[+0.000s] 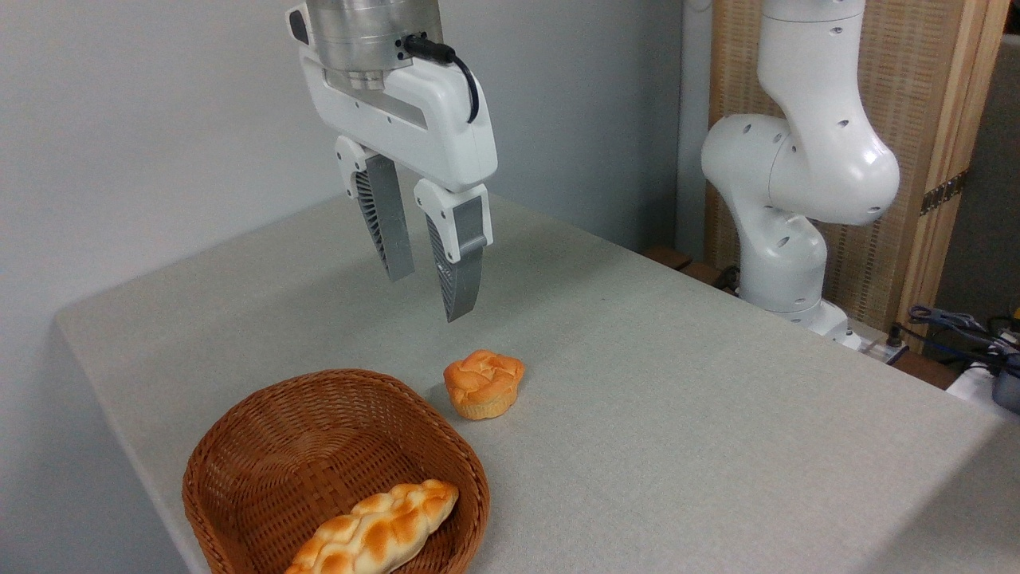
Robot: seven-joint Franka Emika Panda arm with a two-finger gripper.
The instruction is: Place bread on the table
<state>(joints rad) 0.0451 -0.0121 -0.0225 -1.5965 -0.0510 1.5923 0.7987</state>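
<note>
The bread (374,530), a braided golden-orange loaf with pale patches, lies inside the brown wicker basket (255,446) at the lower left, leaning against its near wall. My gripper (429,295) hangs well above the table (677,399), up and behind the basket, fingers pointing down. Its two grey fingers stand apart with nothing between them, so it is open.
A small round orange muffin-shaped bun (484,383) sits on the table just right of the basket's far rim. The arm's white base (785,239) rises past the table's far right edge. Cables and gear (972,335) lie at the far right.
</note>
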